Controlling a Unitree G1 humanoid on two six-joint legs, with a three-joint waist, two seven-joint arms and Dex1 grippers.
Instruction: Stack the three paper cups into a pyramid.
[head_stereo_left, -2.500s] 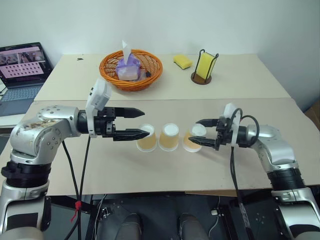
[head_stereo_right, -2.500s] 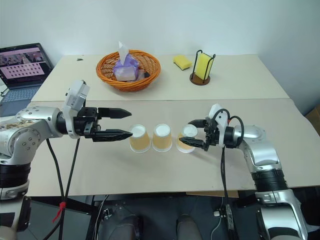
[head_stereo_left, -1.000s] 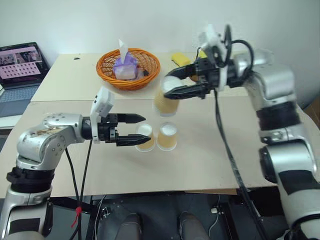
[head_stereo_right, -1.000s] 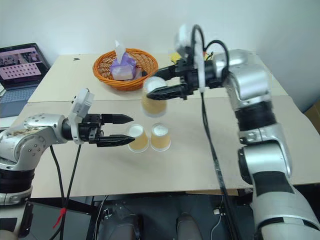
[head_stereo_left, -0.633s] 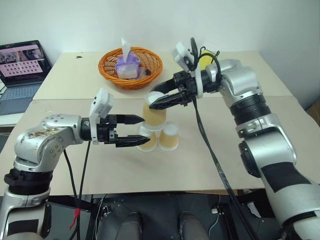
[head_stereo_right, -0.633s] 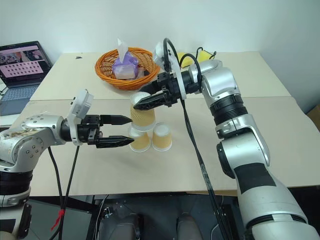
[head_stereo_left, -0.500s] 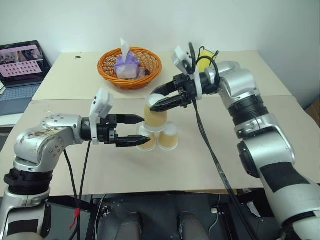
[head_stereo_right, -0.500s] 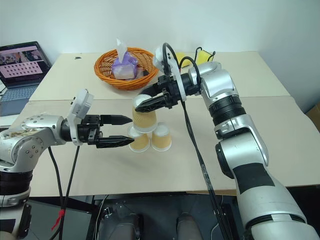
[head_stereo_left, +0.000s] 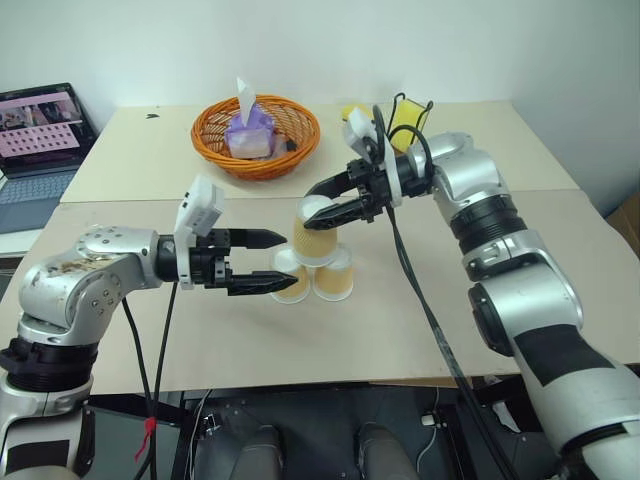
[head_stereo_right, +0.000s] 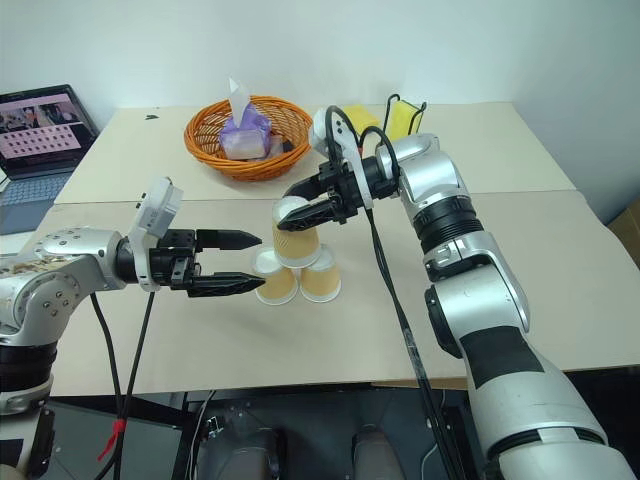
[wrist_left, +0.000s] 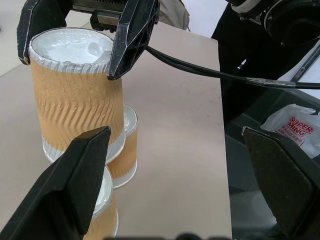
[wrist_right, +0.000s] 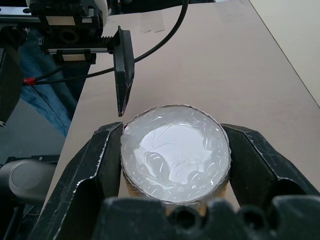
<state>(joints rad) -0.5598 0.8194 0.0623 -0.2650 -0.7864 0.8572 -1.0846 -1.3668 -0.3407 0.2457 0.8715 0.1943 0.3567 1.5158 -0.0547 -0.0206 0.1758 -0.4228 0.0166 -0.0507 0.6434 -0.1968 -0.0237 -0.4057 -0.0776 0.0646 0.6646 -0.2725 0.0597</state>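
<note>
Two paper cups (head_stereo_left: 318, 279) sit upside down, side by side on the surface (head_stereo_left: 420, 320); the right hand (head_stereo_left: 318, 203) clamps a third cup (head_stereo_left: 315, 232) atop them. The left hand (head_stereo_left: 272, 262) stands released beside them. A bag (wrist_left: 294, 127) reads "SUPER MING".

- Three paper cups, tan-orange rippled sides with white bases: top cup (head_stereo_left: 314, 232), near-left cup (head_stereo_left: 290, 282), near-right cup (head_stereo_left: 334, 277).
- Far basket (head_stereo_left: 256, 137): orange wicker, a purple tissue pack (head_stereo_left: 245, 133) inside.
- Yellow sponge (head_stereo_left: 409, 123) in a black wire holder (head_stereo_left: 425, 127).
- Table (head_stereo_left: 400, 330): pale beige.
</note>
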